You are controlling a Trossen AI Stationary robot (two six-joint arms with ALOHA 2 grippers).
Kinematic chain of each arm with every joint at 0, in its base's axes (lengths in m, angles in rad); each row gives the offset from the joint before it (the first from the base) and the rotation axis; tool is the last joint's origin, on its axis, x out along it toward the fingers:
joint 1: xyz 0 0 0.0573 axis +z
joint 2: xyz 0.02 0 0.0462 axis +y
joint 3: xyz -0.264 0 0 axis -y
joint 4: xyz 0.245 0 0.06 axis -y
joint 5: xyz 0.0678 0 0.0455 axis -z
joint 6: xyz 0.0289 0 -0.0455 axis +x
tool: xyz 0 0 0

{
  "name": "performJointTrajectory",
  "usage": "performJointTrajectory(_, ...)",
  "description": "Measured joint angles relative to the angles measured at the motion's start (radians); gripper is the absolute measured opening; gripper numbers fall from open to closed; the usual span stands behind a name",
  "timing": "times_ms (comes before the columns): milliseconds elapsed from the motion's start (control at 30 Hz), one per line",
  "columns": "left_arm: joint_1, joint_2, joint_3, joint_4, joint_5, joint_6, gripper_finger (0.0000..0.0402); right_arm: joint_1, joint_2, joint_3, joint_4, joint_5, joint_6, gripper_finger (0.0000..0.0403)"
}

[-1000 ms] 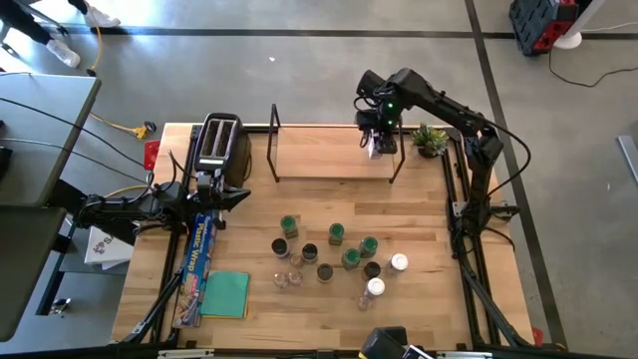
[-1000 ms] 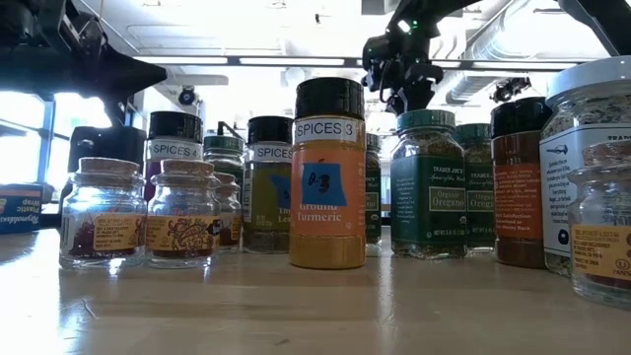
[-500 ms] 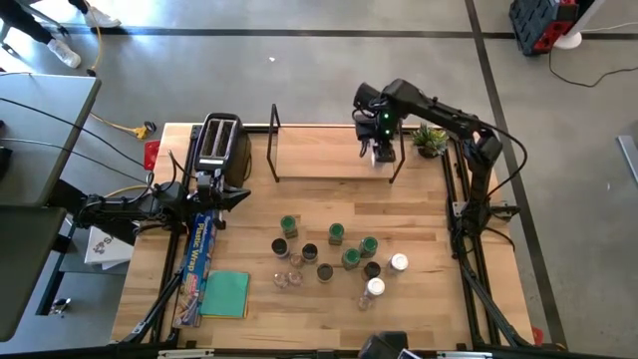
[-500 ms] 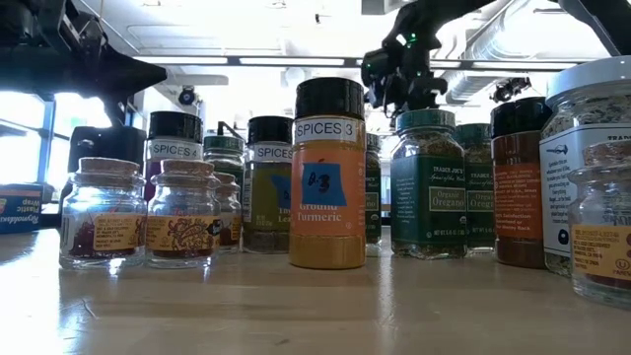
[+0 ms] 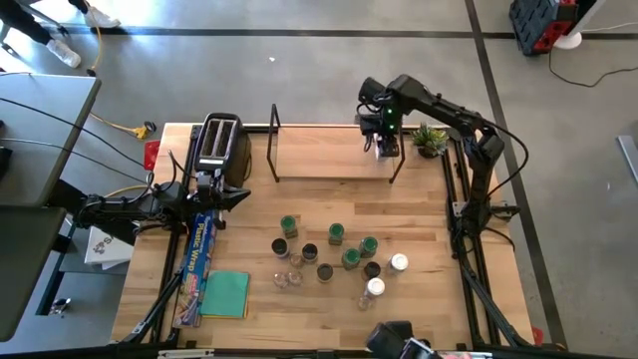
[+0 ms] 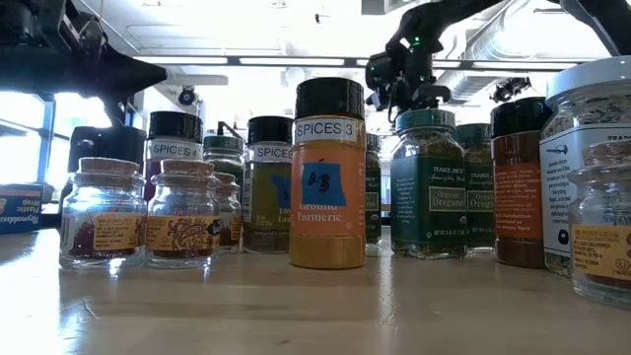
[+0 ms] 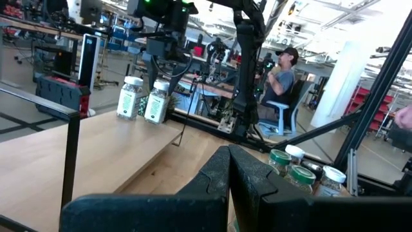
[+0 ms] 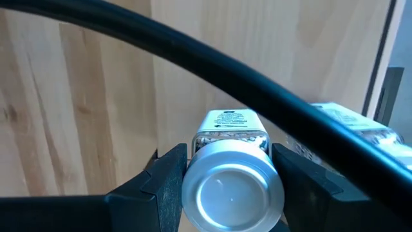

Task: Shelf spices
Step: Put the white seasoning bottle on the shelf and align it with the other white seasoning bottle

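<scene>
Right gripper (image 5: 385,150) over the shelf (image 5: 319,160) — fingers flanking 1 white-lidded jar (image 8: 233,187).

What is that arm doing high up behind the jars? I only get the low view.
Observer: The right gripper is at the right end of the shelf, at a silver-lidded jar.
Operator: Is anything else on the shelf?
Observer: Yes, a second jar stands on the board right beside that one.
Operator: And the other arm?
Observer: The left gripper waits, shut, at the table's left by the toaster.
</scene>
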Motion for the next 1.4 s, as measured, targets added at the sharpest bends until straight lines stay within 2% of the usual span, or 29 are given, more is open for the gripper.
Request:
performJointTrajectory(233,0.000,0.000,0.000,0.000,0.000,0.000,0.0000,-0.011,0.000,0.000,0.033,0.002,0.000,0.0192)
performJointTrajectory(400,0.000,0.000,0.000,0.000,0.000,0.000,0.0000,-0.011,0.000,0.000,0.055,0.003,0.000,0.0221)
performJointTrajectory(1400,0.000,0.000,0.000,0.000,0.000,0.000,0.0000,-0.011,0.000,0.000,0.050,0.041,0.008,0.0213)
